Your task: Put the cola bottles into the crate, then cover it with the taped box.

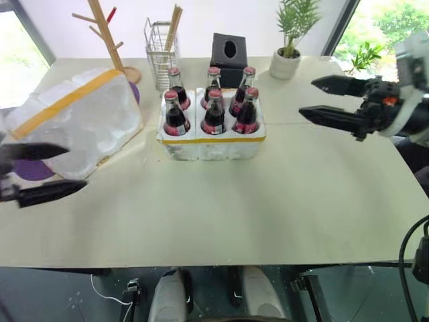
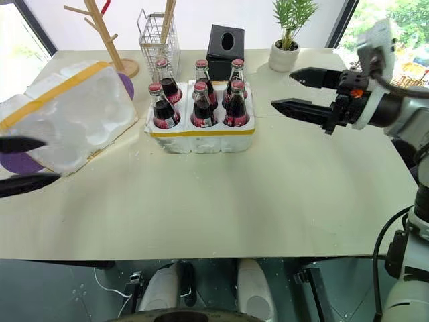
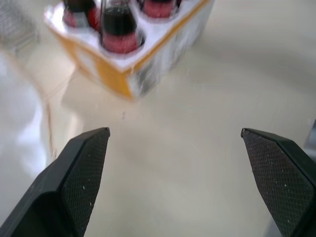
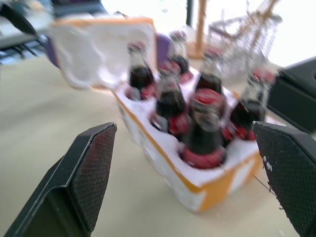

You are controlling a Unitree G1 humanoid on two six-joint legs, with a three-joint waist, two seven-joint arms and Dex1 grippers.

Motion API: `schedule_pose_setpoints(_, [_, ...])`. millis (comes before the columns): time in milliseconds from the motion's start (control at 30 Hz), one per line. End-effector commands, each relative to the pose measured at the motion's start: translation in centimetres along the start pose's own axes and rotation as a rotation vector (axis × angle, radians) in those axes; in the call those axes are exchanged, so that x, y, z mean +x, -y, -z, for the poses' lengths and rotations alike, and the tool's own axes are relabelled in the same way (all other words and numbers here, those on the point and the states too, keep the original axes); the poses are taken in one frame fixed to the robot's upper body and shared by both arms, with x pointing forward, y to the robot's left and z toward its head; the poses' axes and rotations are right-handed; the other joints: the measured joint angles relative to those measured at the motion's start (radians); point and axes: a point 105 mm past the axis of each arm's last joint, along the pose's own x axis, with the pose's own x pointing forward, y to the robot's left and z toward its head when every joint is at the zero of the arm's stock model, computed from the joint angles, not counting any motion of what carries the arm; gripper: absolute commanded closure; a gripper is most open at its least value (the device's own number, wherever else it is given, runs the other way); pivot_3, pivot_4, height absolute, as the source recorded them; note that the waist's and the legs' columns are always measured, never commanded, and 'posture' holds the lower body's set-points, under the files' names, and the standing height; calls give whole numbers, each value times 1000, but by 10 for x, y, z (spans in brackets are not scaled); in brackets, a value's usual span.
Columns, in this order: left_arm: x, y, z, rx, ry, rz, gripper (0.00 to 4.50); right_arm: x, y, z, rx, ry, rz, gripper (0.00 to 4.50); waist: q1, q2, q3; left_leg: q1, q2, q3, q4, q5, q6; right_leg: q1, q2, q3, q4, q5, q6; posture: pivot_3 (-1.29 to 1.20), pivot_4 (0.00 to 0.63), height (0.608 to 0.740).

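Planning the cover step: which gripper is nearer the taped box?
Left. The left gripper hangs open right at the near edge of the taped box. The right gripper is open across the table, beyond the crate of bottles.

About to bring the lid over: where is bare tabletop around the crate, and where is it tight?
Free: the wide strip of table in front of the crate, and the stretch to its right under the open right gripper. Tight: the left, where the taped box lies tilted close by, and behind, with wire basket, black tissue box and plant pot.
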Motion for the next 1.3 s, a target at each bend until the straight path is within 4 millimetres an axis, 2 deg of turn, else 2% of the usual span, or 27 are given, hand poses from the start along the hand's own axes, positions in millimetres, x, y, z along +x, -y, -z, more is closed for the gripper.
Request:
schedule_pose_setpoints(33, [-41,-26,23,82,-176,-138,0,-3,-8,-31,-58,90,-45,23,1,0,0,0,0,0,0,0,0,-1,0,0,0,-2,-3,0,150,740])
schedule_pose_setpoints(133, [-58,-44,41,95,-279,-178,0,0,-6,-34,-59,102,-48,23,7,0,-1,0,1,1,-2,0,0,-2,-1,-1,-1,-2,-5,0,150,740])
schedule_pose_setpoints(233, [-73,-77,55,80,-357,-227,0,6,-2,-30,-62,88,-46,23,10,-1,-1,-1,1,1,-2,0,-1,-6,-4,-2,-2,-2,-5,0,150,740])
schedule_pose_setpoints(367, [-74,-103,66,84,-412,-257,0,9,0,-28,-62,80,-46,23,6,-1,-1,-2,0,3,-5,0,-1,-6,-10,-2,-1,-2,-5,0,150,740])
schedule_pose_setpoints(467, [-64,-118,70,83,-418,-271,0,9,-1,-29,-65,80,-46,23,6,-1,-1,-7,-3,10,-4,0,0,-9,-10,-2,0,-2,-4,0,150,740])
schedule_pose_setpoints(700, [-20,-141,71,5,-418,-239,0,5,0,-32,-79,75,-17,23,13,-4,-3,-8,1,9,2,0,1,-8,-3,-2,4,2,3,0,150,740])
schedule_pose_setpoints(867, [9,-147,65,-15,-405,-216,0,1,-5,-31,-89,62,-12,23,8,-5,-3,-8,1,9,3,0,1,-8,-3,-2,4,2,3,0,150,740])
schedule_pose_setpoints(1233, [48,-151,83,-5,-437,-247,0,-2,-6,-34,-101,57,13,23,11,-5,-3,-7,2,8,3,-1,1,-8,-3,-1,5,2,3,0,150,740])
schedule_pose_setpoints(1300, [53,-151,81,-18,-405,-252,542,-1,-7,-35,-102,57,12,0,15,-4,-3,-7,2,7,3,-1,1,-7,-3,-2,5,2,3,0,150,740])
